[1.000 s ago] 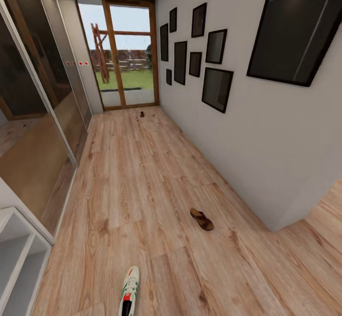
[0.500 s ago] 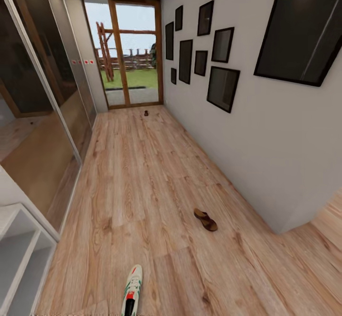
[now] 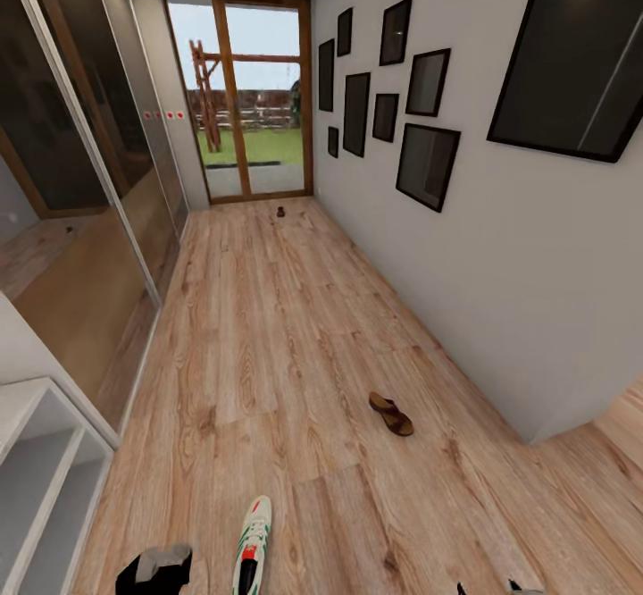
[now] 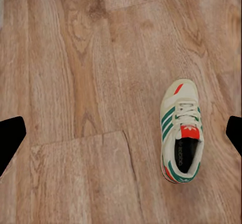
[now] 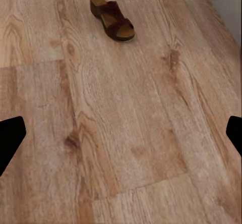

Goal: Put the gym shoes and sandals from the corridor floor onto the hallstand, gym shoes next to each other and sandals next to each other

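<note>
Head view: one gym shoe (image 3: pixel 252 548) and a sandal (image 3: pixel 391 414) lie apart on the corridor floor (image 3: pixel 268 336).

Left claw (image 4: pixel 121 133) hangs spread over bare planks, pinching nothing; in its wrist view the shoe sits at about 3 o'clock, long axis running 12 to 6, heel at 6. Right claw (image 5: pixel 121 133) is also spread and empty, its sandal (image 5: pixel 112 18) far off at 12 o'clock, lying aslant. I judge the left arm nearer the shoe. The hallstand (image 3: pixel 40 461) stands at 8 o'clock; a small dark thing (image 3: pixel 280 212), perhaps the second sandal, lies by the glass door (image 3: pixel 254 95).

Framed pictures (image 3: pixel 427 164) along white wall (image 3: pixel 500 264)
</note>
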Robot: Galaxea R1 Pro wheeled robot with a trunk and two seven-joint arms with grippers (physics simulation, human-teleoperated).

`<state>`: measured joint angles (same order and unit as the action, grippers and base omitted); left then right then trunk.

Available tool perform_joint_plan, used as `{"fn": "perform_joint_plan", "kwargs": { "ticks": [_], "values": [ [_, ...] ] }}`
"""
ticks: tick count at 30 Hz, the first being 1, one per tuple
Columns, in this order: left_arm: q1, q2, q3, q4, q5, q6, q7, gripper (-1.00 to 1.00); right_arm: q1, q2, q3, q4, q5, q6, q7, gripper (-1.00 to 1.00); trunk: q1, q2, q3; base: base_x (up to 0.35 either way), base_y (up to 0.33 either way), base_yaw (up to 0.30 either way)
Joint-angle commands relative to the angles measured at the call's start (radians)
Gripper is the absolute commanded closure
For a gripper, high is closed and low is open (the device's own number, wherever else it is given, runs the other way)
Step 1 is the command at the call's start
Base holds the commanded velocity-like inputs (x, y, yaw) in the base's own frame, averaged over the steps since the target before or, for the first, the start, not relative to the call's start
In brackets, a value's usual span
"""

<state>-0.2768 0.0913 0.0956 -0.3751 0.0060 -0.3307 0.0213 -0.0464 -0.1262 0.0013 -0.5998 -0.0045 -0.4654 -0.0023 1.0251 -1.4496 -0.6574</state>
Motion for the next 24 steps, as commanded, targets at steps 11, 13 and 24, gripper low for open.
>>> {"fn": "perform_joint_plan", "kwargs": {
  "ticks": [11,13,24],
  "values": [
    [-0.173,-0.011,-0.008,0.003,-0.009,0.069,-0.008,-1.0,-0.149,-0.002,0.0,-0.183,0.002,0.178,0.009,-1.0,0.0,0.0,-0.001,0.0,0.0,0.0],
    [-0.188,-0.012,-0.012,0.0,-0.01,0.094,-0.009,-1.0,-0.174,-0.003,0.0,-0.213,0.002,0.224,0.01,-1.0,0.0,0.0,-0.001,0.0,0.0,0.0],
    [-0.211,-0.012,-0.06,-0.009,-0.013,0.153,-0.01,-1.0,-0.251,-0.009,0.005,-0.382,0.001,0.369,0.049,-1.0,0.0,0.0,-0.001,0.0,0.0,0.0]
  ]
}}
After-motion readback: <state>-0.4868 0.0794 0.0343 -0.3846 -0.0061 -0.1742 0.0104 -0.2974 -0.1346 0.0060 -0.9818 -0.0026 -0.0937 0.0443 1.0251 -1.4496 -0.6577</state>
